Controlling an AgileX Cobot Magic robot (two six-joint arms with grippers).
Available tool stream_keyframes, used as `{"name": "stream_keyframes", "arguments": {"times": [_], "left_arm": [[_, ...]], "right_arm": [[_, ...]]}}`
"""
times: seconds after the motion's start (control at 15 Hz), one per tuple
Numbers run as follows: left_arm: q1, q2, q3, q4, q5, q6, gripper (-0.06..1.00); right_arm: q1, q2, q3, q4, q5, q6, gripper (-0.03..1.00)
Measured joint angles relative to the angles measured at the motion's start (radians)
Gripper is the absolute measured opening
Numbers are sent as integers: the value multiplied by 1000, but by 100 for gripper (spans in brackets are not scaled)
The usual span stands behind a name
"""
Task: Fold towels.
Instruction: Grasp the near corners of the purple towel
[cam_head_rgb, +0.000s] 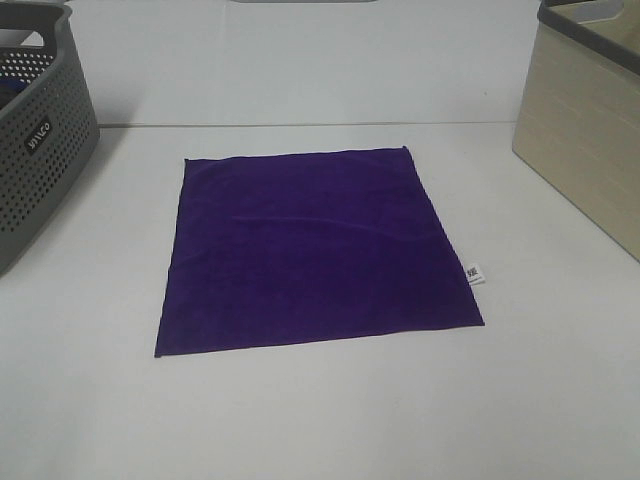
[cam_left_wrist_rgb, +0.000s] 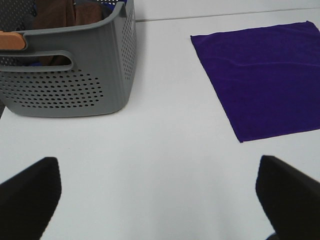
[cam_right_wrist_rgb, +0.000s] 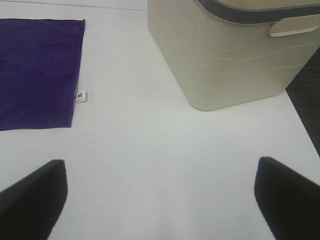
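Observation:
A deep purple square towel (cam_head_rgb: 310, 250) lies flat and unfolded on the white table, with a small white tag (cam_head_rgb: 476, 273) on its right edge. It also shows in the left wrist view (cam_left_wrist_rgb: 265, 80) and in the right wrist view (cam_right_wrist_rgb: 37, 70), where the tag (cam_right_wrist_rgb: 80, 96) is visible. Neither gripper appears in the exterior high view. My left gripper (cam_left_wrist_rgb: 157, 195) is open and empty over bare table, well short of the towel's near-left corner. My right gripper (cam_right_wrist_rgb: 160, 195) is open and empty over bare table, off the towel's right side.
A grey perforated basket (cam_head_rgb: 40, 130) stands at the table's left; the left wrist view shows its wall (cam_left_wrist_rgb: 75, 85) and cloths inside. A beige bin (cam_head_rgb: 585, 130) stands at the right, also in the right wrist view (cam_right_wrist_rgb: 230, 55). The table's right edge (cam_right_wrist_rgb: 302, 125) is near it.

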Motion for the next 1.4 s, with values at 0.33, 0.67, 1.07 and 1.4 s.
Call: {"name": "stream_keyframes", "arguments": {"times": [0.33, 0.67, 1.07, 1.4], "left_arm": [[0, 0, 0, -1, 0, 0, 99], [0, 0, 0, -1, 0, 0, 99], [0, 0, 0, -1, 0, 0, 99], [0, 365, -136, 84, 18, 31, 99]], "right_arm": [[0, 0, 0, 0, 0, 0, 99], [0, 0, 0, 0, 0, 0, 99], [0, 0, 0, 0, 0, 0, 99], [0, 406, -199, 64, 6, 31, 99]]}}
